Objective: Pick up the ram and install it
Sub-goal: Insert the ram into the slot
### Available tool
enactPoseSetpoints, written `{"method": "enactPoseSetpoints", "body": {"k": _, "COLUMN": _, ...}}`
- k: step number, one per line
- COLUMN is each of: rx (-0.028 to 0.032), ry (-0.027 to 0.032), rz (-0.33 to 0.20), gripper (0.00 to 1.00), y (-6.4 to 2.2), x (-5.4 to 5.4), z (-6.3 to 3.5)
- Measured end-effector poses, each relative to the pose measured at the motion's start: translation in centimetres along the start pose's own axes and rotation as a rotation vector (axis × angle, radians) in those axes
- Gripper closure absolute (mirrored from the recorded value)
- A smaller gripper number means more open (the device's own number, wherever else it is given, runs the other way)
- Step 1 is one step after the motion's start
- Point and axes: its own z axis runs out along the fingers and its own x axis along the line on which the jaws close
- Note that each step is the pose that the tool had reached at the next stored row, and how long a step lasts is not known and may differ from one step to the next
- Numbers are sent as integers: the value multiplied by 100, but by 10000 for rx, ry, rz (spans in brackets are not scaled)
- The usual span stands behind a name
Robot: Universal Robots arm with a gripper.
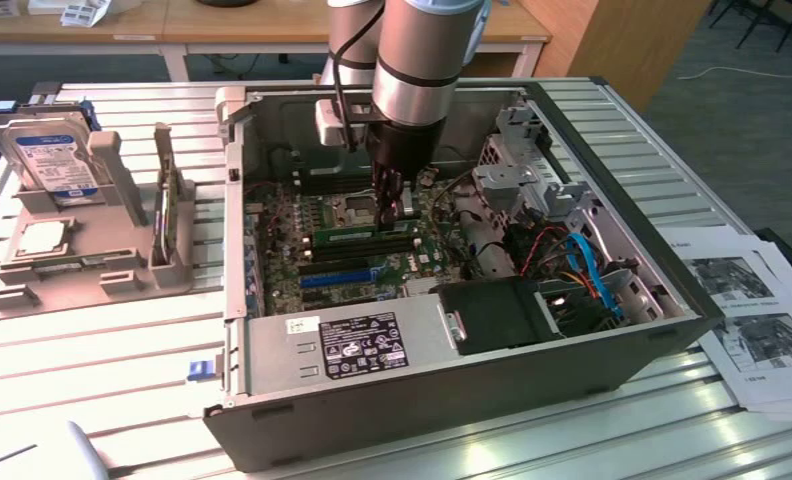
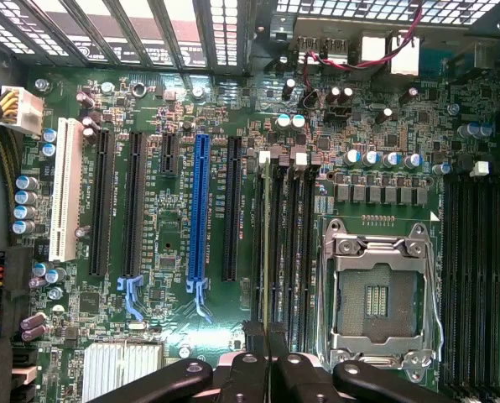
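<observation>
The ram (image 2: pixel 266 252) is a thin green stick seen on edge, standing in line with the black memory slots (image 2: pixel 294 252) on the motherboard. My gripper (image 2: pixel 268 348) has its two black fingers drawn together on the stick's top edge. In the exterior view the arm reaches straight down into the open computer case, and the gripper (image 1: pixel 399 212) sits at one end of the ram (image 1: pixel 356 238), which lies along the slots. Whether the stick is fully seated in its slot I cannot tell.
Beside the slots are the blue expansion slot (image 2: pixel 200 210) and the empty processor socket (image 2: pixel 376 294). The case wall (image 1: pixel 236 250), drive cage (image 1: pixel 523 170), cables (image 1: pixel 590 270) and power supply (image 1: pixel 356 340) hem in the arm. A hard drive (image 1: pixel 56 160) stands in a grey fixture at the exterior view's left; papers (image 1: pixel 756 320) lie at its right.
</observation>
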Motion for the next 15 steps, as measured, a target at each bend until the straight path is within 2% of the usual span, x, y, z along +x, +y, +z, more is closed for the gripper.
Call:
{"method": "enactPoseSetpoints", "body": {"k": 3, "rx": -10, "ry": 60, "rz": 2, "gripper": 88, "y": 0, "x": 1, "z": -1}}
{"method": "enactPoseSetpoints", "body": {"k": 15, "rx": -9, "ry": 60, "rz": 4, "gripper": 88, "y": -22, "x": 1, "z": -2}}
